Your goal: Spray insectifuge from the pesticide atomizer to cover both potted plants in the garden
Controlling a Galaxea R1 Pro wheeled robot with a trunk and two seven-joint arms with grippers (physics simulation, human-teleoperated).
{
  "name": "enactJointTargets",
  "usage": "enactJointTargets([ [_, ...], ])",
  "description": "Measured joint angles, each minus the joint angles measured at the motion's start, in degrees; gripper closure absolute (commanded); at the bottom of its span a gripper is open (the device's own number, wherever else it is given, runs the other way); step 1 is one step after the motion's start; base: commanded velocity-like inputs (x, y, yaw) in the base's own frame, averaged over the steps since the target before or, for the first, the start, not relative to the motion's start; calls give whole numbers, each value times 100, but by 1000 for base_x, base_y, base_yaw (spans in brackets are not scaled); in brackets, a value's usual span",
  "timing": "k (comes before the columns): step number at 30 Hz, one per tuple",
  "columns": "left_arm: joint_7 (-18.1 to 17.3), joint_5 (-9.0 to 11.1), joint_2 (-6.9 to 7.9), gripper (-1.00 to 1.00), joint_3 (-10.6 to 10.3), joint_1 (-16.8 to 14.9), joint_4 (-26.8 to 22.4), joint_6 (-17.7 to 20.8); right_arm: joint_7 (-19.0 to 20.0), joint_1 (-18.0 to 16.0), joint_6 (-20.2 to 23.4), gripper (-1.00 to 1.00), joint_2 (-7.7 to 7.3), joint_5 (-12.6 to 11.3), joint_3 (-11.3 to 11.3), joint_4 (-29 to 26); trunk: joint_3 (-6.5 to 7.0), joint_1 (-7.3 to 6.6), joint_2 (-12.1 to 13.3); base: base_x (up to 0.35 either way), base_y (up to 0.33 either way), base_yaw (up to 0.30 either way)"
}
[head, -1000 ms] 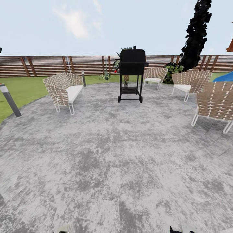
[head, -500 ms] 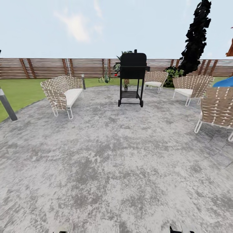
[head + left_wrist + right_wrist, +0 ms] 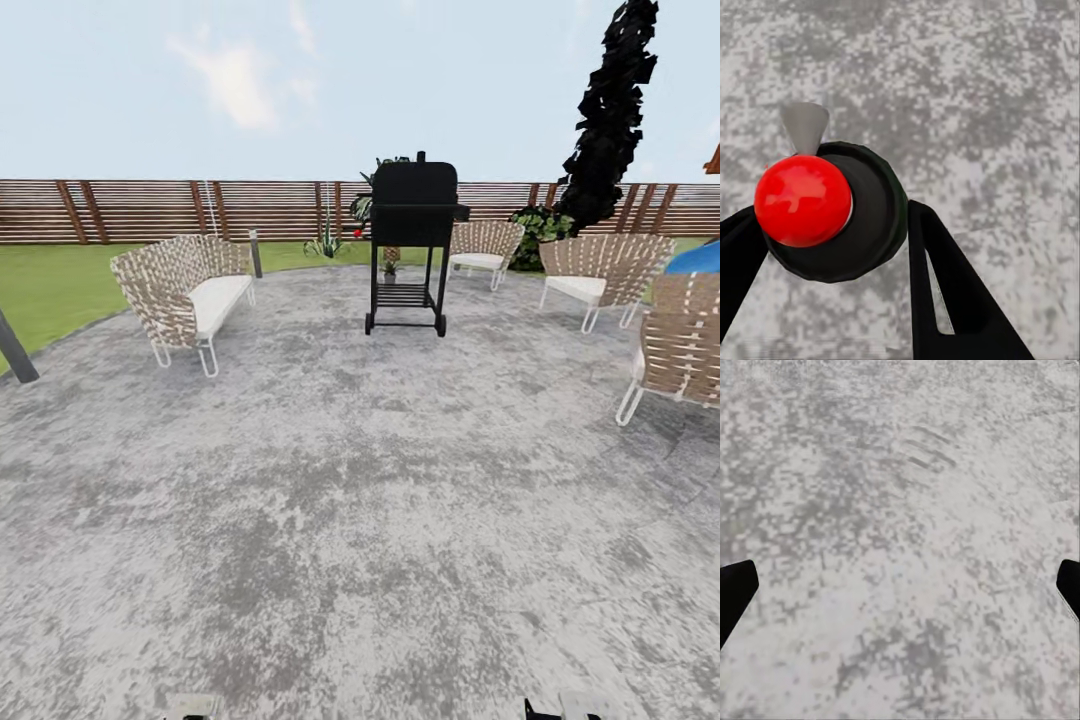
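The pesticide atomizer (image 3: 874, 225) sits between the black fingers of my left gripper (image 3: 832, 214), which is shut on it. I look down on its dark round body, its red ball (image 3: 802, 199) and a grey nozzle tip, with grey paving below. My right gripper (image 3: 904, 585) is open and holds nothing, its fingertips at the two sides of that view over the patio. In the head view a small spiky potted plant (image 3: 325, 243) stands far off at the fence. Another small potted plant (image 3: 389, 268) shows behind the grill's legs.
A black grill on wheels (image 3: 410, 250) stands mid-patio ahead. A woven sofa (image 3: 185, 285) is at the left and woven chairs (image 3: 600, 268) at the right and back. A brown slatted fence (image 3: 150, 210), a dark tree (image 3: 610, 110) and a lamp post (image 3: 15, 355) ring the paving.
The whole head view has shifted as the robot rolls forward. The sofa slides out to the left, the right chairs slide out to the right, and the grill looks slightly nearer.
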Motion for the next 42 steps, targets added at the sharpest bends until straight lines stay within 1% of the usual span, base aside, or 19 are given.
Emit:
enactJointTargets([
  [42, 0, -2, 0, 100, -1, -2, 1, 0, 0, 0, 3, -100, 1, 1, 1, 0, 0, 7, 2, 339, 0, 0],
])
